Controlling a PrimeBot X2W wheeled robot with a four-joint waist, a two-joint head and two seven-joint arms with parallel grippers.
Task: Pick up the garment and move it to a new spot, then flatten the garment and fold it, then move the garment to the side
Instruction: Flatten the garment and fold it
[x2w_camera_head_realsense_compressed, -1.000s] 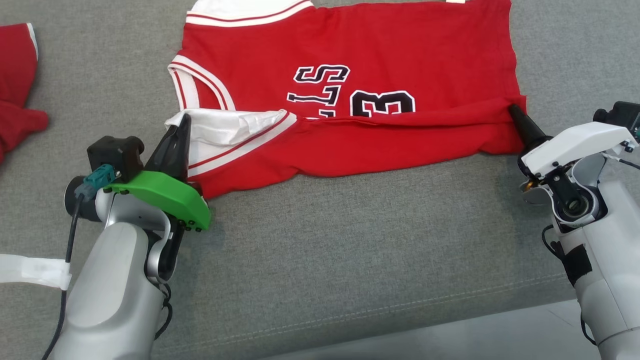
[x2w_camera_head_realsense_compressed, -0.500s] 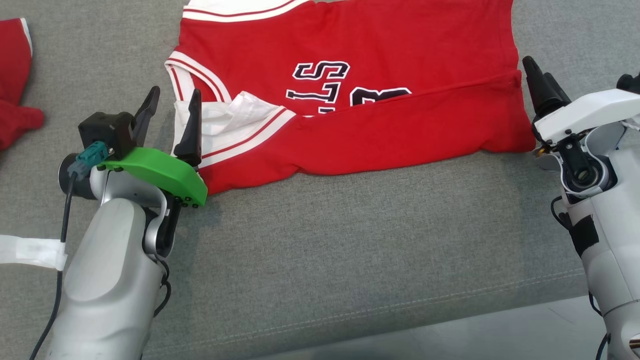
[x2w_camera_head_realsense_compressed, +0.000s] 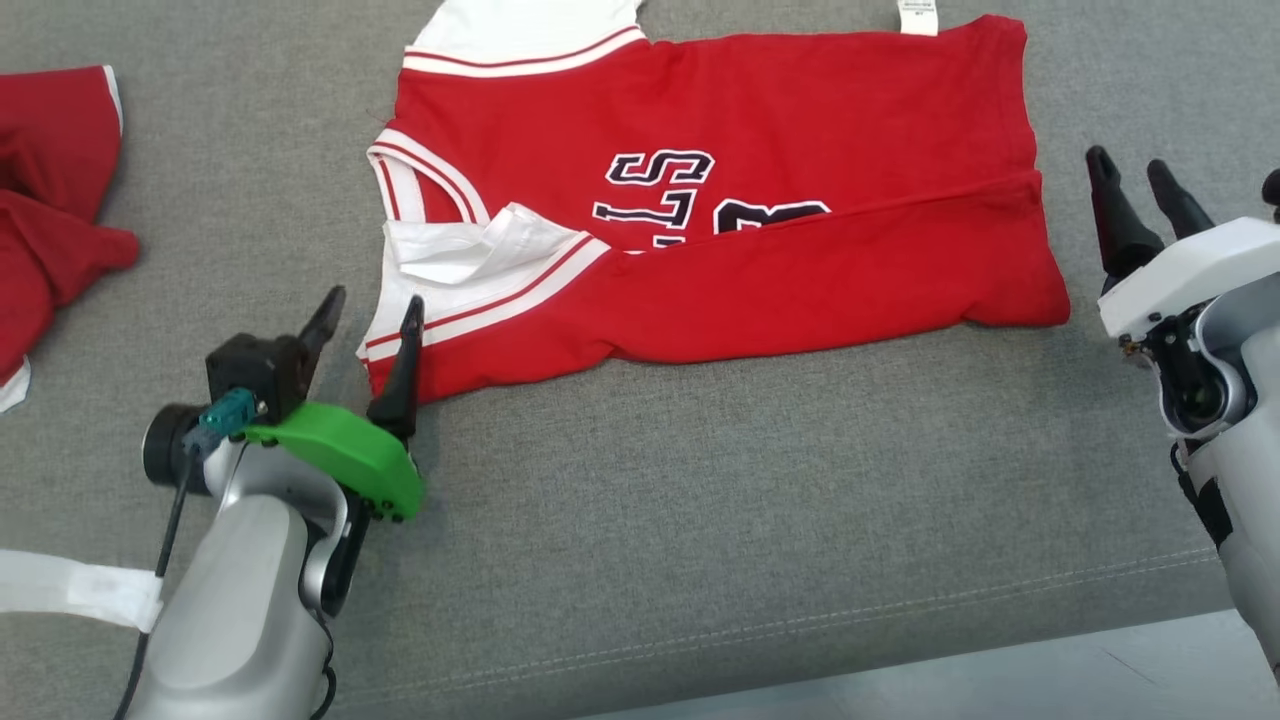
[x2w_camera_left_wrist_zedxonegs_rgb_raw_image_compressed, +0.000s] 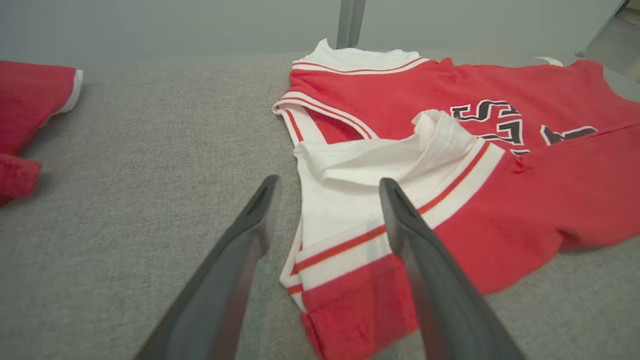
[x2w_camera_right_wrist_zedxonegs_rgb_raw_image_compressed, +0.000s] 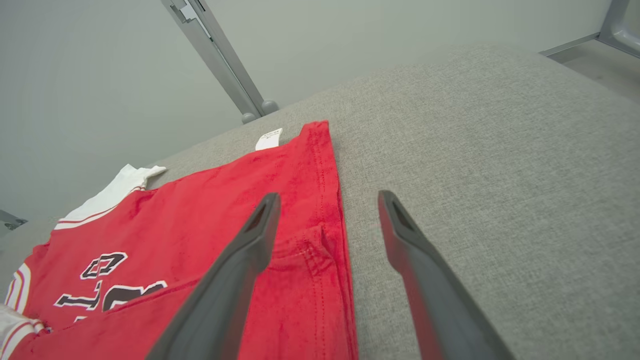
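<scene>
Seen from the head, a second red garment (x2w_camera_head_realsense_compressed: 50, 200) lies bunched at nine o'clock on the grey cushion (x2w_camera_head_realsense_compressed: 700, 520), well apart from the jersey. A white strap (x2w_camera_head_realsense_compressed: 70, 595) ends at the cable beside the left forearm at eight o'clock.

The left gripper (x2w_camera_head_realsense_compressed: 374, 300) sits at about eight o'clock with its fingers spread and nothing between them. It points toward twelve o'clock at the near left corner of the jersey. In the left wrist view the left gripper (x2w_camera_left_wrist_zedxonegs_rgb_raw_image_compressed: 328, 182) straddles that corner. One finger is over bare cushion and the other over the white, red-striped trim; I cannot tell whether it touches.

The red jersey (x2w_camera_head_realsense_compressed: 800, 290) lies spread across the cushion from the centre toward twelve o'clock. Its near long edge is folded up over the body and covers the lower part of the dark lettering. Crumpled white fabric shows at its nine o'clock end, and a small white label (x2w_camera_head_realsense_compressed: 917, 18) at its far edge.

The right gripper (x2w_camera_head_realsense_compressed: 1128, 162) stands at three o'clock, just beside the jersey's hem end, released and empty. In the right wrist view the right gripper (x2w_camera_right_wrist_zedxonegs_rgb_raw_image_compressed: 328, 196) has one finger over the red hem (x2w_camera_right_wrist_zedxonegs_rgb_raw_image_compressed: 320, 165) and the other over grey cushion.
</scene>
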